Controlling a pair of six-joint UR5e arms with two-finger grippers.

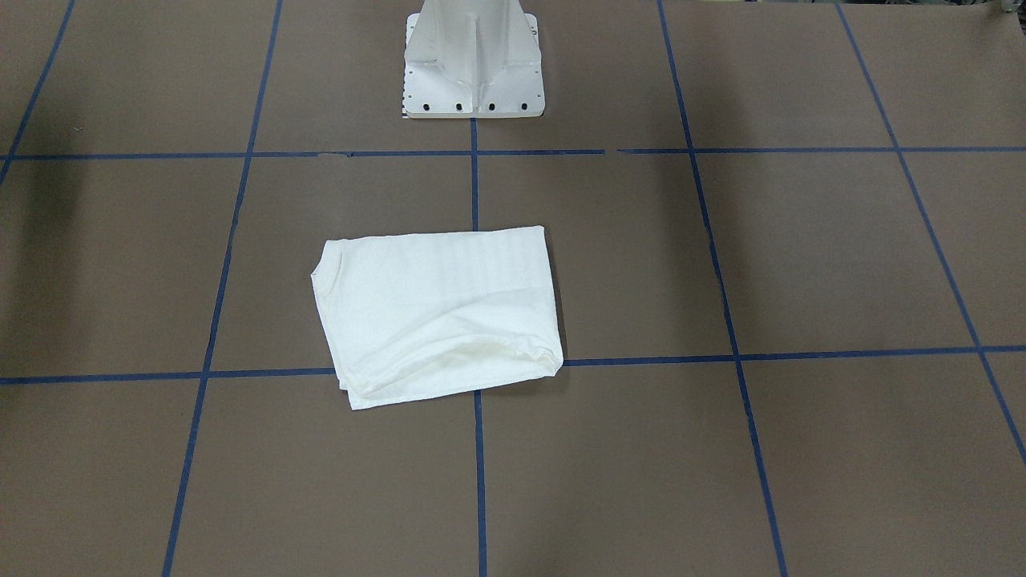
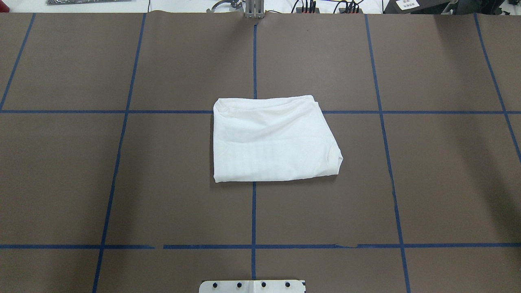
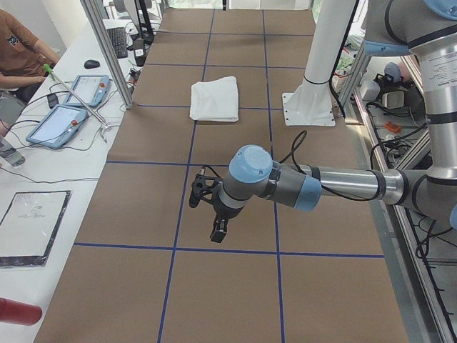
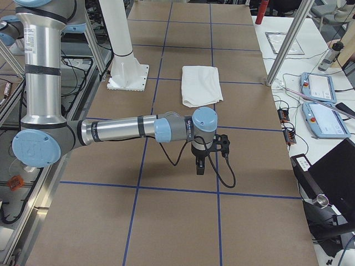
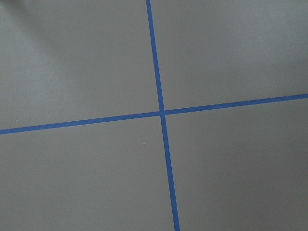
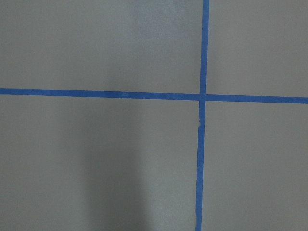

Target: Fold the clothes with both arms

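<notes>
The white T-shirt (image 2: 272, 140) lies folded into a rough rectangle mid-bench (image 2: 122, 183), straddling a crossing of blue tape (image 2: 254, 61), with brown surface showing past every edge. The left gripper (image 3: 218, 231) and right gripper (image 4: 200, 166) hang over opposite bench ends, well apart from it. I cannot tell whether either is open or closed.

brown table cover (image 2: 183, 183) | blue tape grid (image 2: 254, 211) | white side bench (image 3: 43, 179)
</notes>
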